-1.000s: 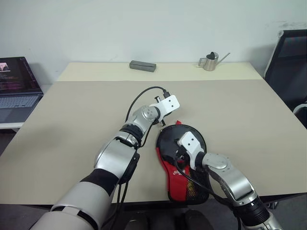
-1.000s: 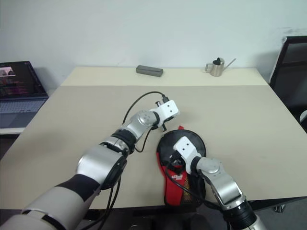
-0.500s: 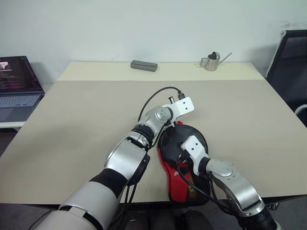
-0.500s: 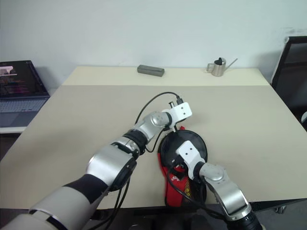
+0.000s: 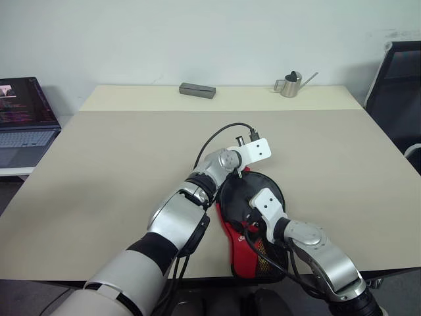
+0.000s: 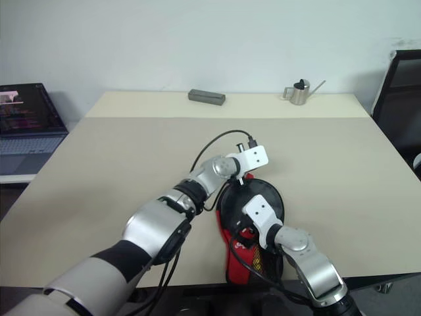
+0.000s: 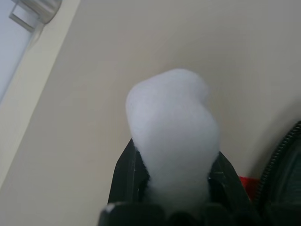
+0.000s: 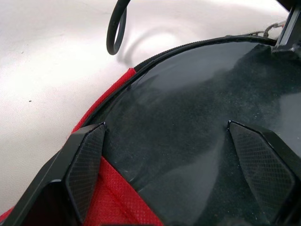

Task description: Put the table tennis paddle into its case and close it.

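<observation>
Head views: the case (image 5: 253, 227), black with a red lower panel and mesh pocket, lies flat at the near edge of the bench (image 5: 105, 171), right of centre. The left claw (image 6: 242, 176) sits at the far rim of the case, beside a small red tab; its fingers are hidden under the white wrist bracket. The right claw (image 5: 251, 217) rests over the black round part of the case, its fingers likewise masked by its own bracket. At the far edge of the bench stand a grey block (image 5: 196, 90) and a small metal watering can (image 5: 288, 84), well apart. A laptop (image 5: 23, 115) sits off the bench to the left; a black chair (image 5: 395, 79) is cut off at the right.

Left wrist view: the two black fingers (image 7: 126, 176) are apart, with a blurred white shape between and in front of them that cannot be identified. The zipper edge of the case and a bit of red appear beside them.

Right wrist view: the two fingers (image 8: 84, 162) stand wide apart over the glossy black surface of the case, gripping nothing; the red panel and zipper rim are close by, and a loop of black cable (image 8: 115, 26) hangs above the bench.

The table tennis paddle itself cannot be made out separately; whether the black surface under the right claw is its rubber or the case fabric is unclear.
</observation>
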`<state>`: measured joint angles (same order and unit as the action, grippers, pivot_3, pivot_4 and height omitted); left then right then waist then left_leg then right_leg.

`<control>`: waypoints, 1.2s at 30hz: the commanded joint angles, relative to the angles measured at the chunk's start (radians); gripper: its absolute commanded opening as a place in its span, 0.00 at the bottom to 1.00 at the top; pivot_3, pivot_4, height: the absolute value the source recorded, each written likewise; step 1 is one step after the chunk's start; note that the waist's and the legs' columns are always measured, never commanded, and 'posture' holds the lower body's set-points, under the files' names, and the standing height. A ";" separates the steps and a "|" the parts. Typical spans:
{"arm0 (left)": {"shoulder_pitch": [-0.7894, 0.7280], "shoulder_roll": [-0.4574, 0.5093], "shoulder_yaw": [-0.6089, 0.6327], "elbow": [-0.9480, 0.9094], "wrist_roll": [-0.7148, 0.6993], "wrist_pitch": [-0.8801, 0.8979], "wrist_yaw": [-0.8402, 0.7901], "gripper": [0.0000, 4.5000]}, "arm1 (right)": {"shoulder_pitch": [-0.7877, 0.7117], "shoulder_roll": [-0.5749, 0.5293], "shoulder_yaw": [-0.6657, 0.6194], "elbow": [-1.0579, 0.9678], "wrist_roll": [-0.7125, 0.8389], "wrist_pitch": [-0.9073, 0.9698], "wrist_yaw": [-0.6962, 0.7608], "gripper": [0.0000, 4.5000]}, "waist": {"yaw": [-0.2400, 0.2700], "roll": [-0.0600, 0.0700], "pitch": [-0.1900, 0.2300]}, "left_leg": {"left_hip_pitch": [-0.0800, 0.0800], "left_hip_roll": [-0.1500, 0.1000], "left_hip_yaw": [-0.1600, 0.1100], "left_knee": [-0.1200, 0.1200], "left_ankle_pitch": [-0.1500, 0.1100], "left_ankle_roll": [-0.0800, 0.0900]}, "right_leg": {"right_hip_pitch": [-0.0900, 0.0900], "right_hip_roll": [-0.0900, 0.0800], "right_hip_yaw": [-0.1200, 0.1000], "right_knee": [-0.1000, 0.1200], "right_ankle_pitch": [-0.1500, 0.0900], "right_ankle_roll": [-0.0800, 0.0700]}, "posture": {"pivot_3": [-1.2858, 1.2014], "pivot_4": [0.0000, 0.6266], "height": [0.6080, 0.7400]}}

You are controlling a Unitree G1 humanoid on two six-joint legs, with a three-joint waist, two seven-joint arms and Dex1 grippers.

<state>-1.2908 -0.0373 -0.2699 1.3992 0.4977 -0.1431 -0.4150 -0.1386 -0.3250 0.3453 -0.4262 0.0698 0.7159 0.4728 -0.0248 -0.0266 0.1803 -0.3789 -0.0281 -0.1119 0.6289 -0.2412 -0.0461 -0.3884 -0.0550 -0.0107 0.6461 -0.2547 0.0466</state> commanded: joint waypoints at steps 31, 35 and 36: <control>-0.021 0.072 0.153 -0.061 -0.187 -0.075 -0.249 0.94 | -0.051 0.006 0.039 0.201 -0.015 0.024 0.015 1.00 | -0.008 0.001 -0.016 | 0.007 0.001 0.001 0.000 0.000 0.000 | 0.005 0.001 0.001 0.002 0.000 0.000 | 0.52 0.24 1.00; -0.044 0.157 0.219 -0.086 -0.259 -0.083 -0.297 0.94 | -0.077 0.006 0.036 0.235 -0.015 0.005 0.026 1.00 | -0.013 0.001 -0.016 | 0.008 0.002 0.002 0.000 0.000 0.000 | 0.005 0.001 0.001 0.003 0.000 0.000 | 0.52 0.24 1.00; -0.045 0.186 0.231 -0.092 -0.272 -0.081 -0.303 0.94 | -0.084 0.005 0.034 0.246 -0.014 -0.002 0.031 1.00 | -0.016 0.001 -0.016 | 0.009 0.003 0.002 0.000 0.000 0.000 | 0.005 0.002 0.001 0.003 0.000 0.000 | 0.52 0.24 1.00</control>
<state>-1.2992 0.1046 -0.0729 1.3522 0.2694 -0.2070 -0.7048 -0.2484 -0.3045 0.3744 -0.2839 0.0724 0.6820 0.5052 -0.0403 -0.0257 0.1640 -0.3693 -0.0250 -0.1095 0.6286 -0.2415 -0.0458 -0.3832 -0.0533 -0.0089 0.6497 -0.2547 0.0465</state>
